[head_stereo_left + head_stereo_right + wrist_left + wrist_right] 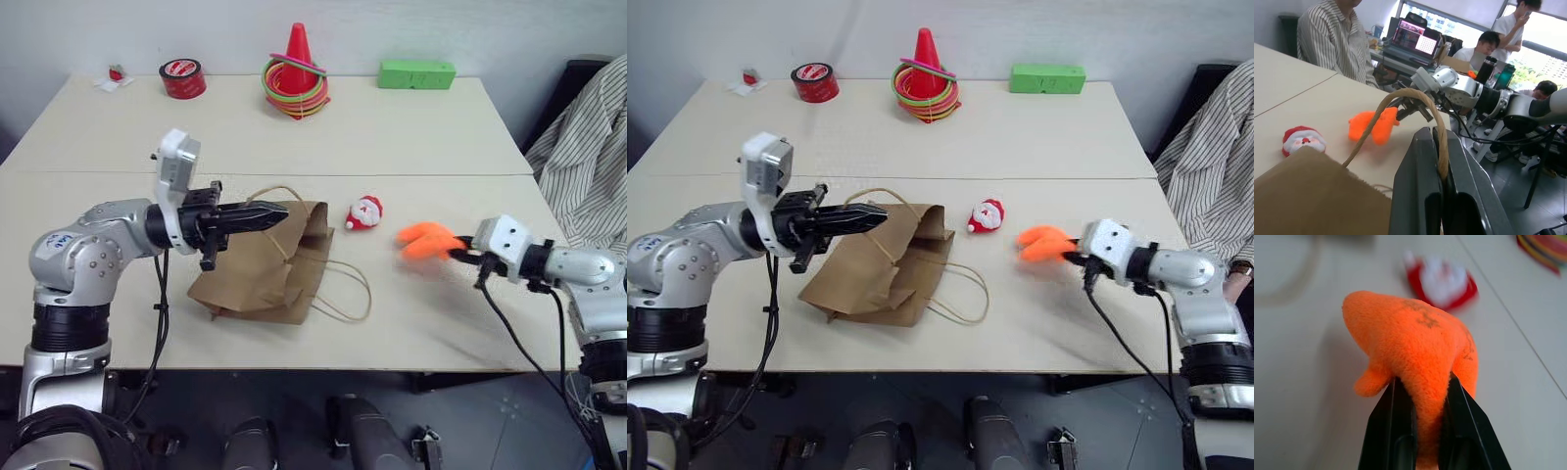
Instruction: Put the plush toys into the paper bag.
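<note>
The brown paper bag lies flat on the table, its mouth toward the Santa plush, which rests on the table just right of the bag. My left gripper points to the right above the bag and is shut on one cord handle; the cord runs between its fingers. The bag's other handle lies loose on the table. My right gripper is shut on the orange plush, holding it a little above the table to the right of Santa.
At the far edge of the table stand a red cone with coloured rings, a red tape roll and a green block. A person in a striped shirt sits at the table's right side.
</note>
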Tool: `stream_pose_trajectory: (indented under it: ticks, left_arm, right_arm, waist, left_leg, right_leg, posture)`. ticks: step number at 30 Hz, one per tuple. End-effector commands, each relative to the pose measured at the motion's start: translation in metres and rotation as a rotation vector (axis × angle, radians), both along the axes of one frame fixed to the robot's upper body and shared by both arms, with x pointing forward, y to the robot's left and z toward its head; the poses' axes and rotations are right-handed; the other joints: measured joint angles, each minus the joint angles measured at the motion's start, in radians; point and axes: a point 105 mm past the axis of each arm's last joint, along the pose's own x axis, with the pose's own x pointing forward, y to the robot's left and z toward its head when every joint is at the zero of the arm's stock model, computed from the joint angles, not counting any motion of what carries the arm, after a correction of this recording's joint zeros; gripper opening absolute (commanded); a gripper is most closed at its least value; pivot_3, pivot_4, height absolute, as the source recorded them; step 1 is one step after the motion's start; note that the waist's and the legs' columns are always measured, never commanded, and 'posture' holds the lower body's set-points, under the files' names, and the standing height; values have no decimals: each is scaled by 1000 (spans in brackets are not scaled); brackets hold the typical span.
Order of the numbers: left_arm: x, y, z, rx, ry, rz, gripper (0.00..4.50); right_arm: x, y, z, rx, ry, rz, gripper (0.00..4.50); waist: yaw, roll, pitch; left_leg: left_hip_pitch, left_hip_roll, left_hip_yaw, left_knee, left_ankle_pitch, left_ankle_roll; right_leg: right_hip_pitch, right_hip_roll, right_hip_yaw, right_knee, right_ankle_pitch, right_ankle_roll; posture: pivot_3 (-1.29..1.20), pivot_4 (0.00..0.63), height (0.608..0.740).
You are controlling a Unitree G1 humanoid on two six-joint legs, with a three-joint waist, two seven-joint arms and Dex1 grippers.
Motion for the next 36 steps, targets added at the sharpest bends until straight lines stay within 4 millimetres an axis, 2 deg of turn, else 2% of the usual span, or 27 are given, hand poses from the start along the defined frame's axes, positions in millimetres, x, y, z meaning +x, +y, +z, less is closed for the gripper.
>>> stream_pose_trajectory:
  ticks: [1, 4, 8, 10, 13, 17, 21, 23, 24, 27, 30, 33, 34, 36]
  left_arm:
    - [-9, 3, 17, -22, -40, -47, 0]
    - [-14, -2, 17, -21, -29, -89, 0]
    - [-19, -9, 18, -26, -23, -130, 0]
    - [-20, -10, 18, -26, -26, -137, 0]
    - [-20, -11, 19, -41, -26, -141, 0]
    - [-19, -13, 18, -49, -26, -143, 0]
    - [-18, -12, 14, -55, -19, -139, 0]
    - [-17, -11, 11, -52, -15, -133, 0]
    - [-17, -11, 9, -49, -14, -129, 0]
    - [-16, -10, 7, -48, -15, -119, 0]
    - [-16, -8, 4, -41, -16, -105, 0]
    - [-16, -7, 1, -33, -16, -96, 0]
    - [-17, -6, 0, -26, -16, -90, 0]
    - [-18, -5, -3, -17, -16, -84, 0]
  right_arm:
    - [-16, 52, 24, 20, -47, 173, 105]
    - [-13, 91, 23, 7, -60, 222, 105]
    - [-1, 118, 17, -56, -90, 235, 105]
    - [-2, 134, 10, -94, -91, 288, 105]
    - [-5, 152, -3, -158, -58, 341, 105]
    - [2, 174, -17, -188, -63, 356, 105]
    - [8, 190, -29, -200, -105, 363, 105]
    - [5, 193, -31, -146, -77, 399, 105]
    - [4, 191, -37, -160, -52, 410, 455]
    - [4, 182, -36, -175, -75, 434, 1401]
    - [7, 166, -22, -143, -102, 442, 2519]
    - [3, 150, -4, -31, -77, 458, 3540]
    - [0, 134, 5, 31, -48, 456, 3867]
    - [-6, 115, 15, 96, -20, 462, 4463]
  waist:
    - [1, 0, 0]
    - [2, 0, 0]
    - [10, 0, 0]
    - [9, 0, 0]
    - [6, 0, 0]
    - [1, 0, 0]
    - [0, 0, 0]
    - [-1, 0, 0]
    - [0, 0, 0]
    - [1, 0, 0]
    - [1, 0, 0]
    - [3, 0, 0]
    - [4, 0, 0]
    - [6, 0, 0]
  left_leg:
    - [0, 0, 0, 0, 0, 0]
    - [0, 1, 0, 1, 0, 0]
    - [-2, 0, -1, 1, 0, 0]
    - [-3, 0, -1, 2, -1, 2]
    - [-3, -1, 0, 2, -1, 2]
    - [-2, 0, 0, 2, -1, 2]
    - [-2, 0, 0, 2, -1, 2]
    - [-2, 0, 0, 2, -1, 2]
    - [-2, 0, 0, 2, -1, 2]
    - [-2, 0, 0, 2, -1, 2]
    - [-3, 0, 0, 2, -1, 2]
    - [-3, 0, 0, 2, -1, 2]
    - [-3, 0, 0, 2, -1, 2]
    - [-3, 0, -1, 1, -1, 2]
  right_leg:
    - [0, 0, 0, 0, 0, 0]
    - [0, 0, 0, 0, 0, -1]
    - [-1, -1, -1, -1, 0, -2]
    - [-2, -1, -1, -1, 0, -2]
    - [-2, -1, -1, -1, 0, -2]
    - [-2, -1, -1, -1, 0, -2]
    - [-2, 0, -1, -1, 0, -2]
    - [-2, -1, -1, -1, 0, -2]
    - [-2, -1, -1, -1, 0, -2]
    - [-2, -1, -1, -1, 0, -2]
    - [-2, -1, -1, -1, 0, -2]
    - [-2, -1, -1, -1, 0, -2]
    - [-2, -1, -1, -1, 0, -2]
    - [-2, -1, -1, -1, 0, -2]
  posture:
    - [0, 150, 740]
    - [0, 150, 740]
    - [0, 150, 740]
    - [0, 150, 740]
    - [0, 150, 740]
    - [0, 150, 740]
    - [0, 150, 740]
    - [0, 150, 740]
    - [0, 150, 740]
    - [0, 150, 740]
    - [0, 150, 740]
    - [0, 150, 740]
    - [0, 150, 740]
    - [0, 150, 740]
